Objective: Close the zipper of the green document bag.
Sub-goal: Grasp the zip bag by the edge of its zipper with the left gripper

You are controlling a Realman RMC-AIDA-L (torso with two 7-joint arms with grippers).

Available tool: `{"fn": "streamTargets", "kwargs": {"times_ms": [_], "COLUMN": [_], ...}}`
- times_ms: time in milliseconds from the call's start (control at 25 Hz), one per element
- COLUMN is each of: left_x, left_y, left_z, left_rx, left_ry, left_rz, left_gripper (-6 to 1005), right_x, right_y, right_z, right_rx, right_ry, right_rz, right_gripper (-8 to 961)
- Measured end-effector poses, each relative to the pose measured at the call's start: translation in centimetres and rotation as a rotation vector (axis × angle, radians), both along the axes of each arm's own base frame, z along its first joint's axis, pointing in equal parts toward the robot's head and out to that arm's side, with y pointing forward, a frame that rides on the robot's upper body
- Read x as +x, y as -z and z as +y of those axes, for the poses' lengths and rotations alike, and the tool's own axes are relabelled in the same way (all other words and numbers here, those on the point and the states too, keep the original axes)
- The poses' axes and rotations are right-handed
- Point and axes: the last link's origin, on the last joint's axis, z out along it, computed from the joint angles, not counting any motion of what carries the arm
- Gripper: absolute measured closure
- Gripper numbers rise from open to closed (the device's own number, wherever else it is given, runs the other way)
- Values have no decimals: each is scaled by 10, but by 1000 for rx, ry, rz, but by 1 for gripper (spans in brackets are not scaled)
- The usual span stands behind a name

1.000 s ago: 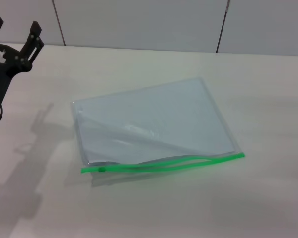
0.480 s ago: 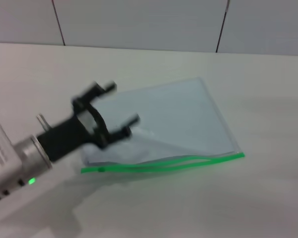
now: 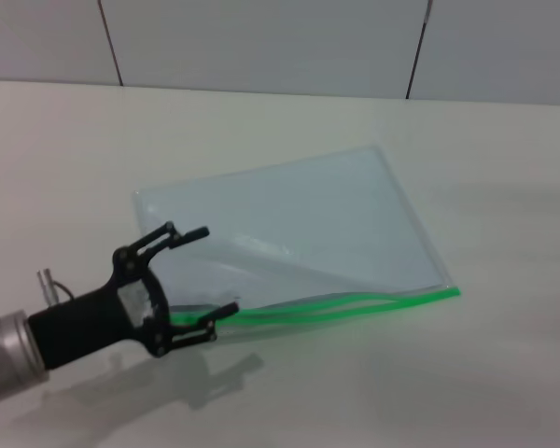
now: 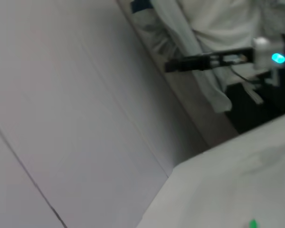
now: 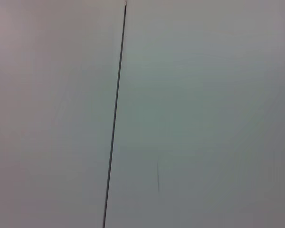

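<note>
doc bag (image 3: 299,219): flat clear pale-blue pouch, lying skewed on table | zip (image 3: 355,306): bright green strip along near edge, left to right corner | state: partly open, two green strands gape mid-length, meet at right end | slider: can't tell

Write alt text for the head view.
The left gripper, fingers open, reaches over the left end of the green document bag lying flat on a pale table. The bag's green zipper gapes partly open along its near edge.
</note>
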Motion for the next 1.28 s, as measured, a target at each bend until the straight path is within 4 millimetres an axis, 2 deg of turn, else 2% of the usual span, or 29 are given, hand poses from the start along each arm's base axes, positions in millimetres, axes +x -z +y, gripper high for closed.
{"fn": "streamTargets", "kwargs": {"times_ms": [240, 600, 1040, 1280], "left_x": [-10, -25, -31, -29], "left_y": [1, 10, 14, 15], "left_z": [-10, -12, -4, 9], "left_rx": [60, 76, 119, 139], "left_ry": [45, 25, 14, 21], "left_rz": [86, 199, 279, 312], "left_gripper": [141, 142, 144, 144], "right_x": [0, 1, 1, 1], "right_y": [0, -1, -1, -1], "right_z": [0, 0, 0, 0], "right_rx": [3, 3, 3, 3], "right_ry": [1, 3, 3, 3], "right_rz": [1, 0, 0, 0], "right_gripper": [80, 82, 84, 86]}}
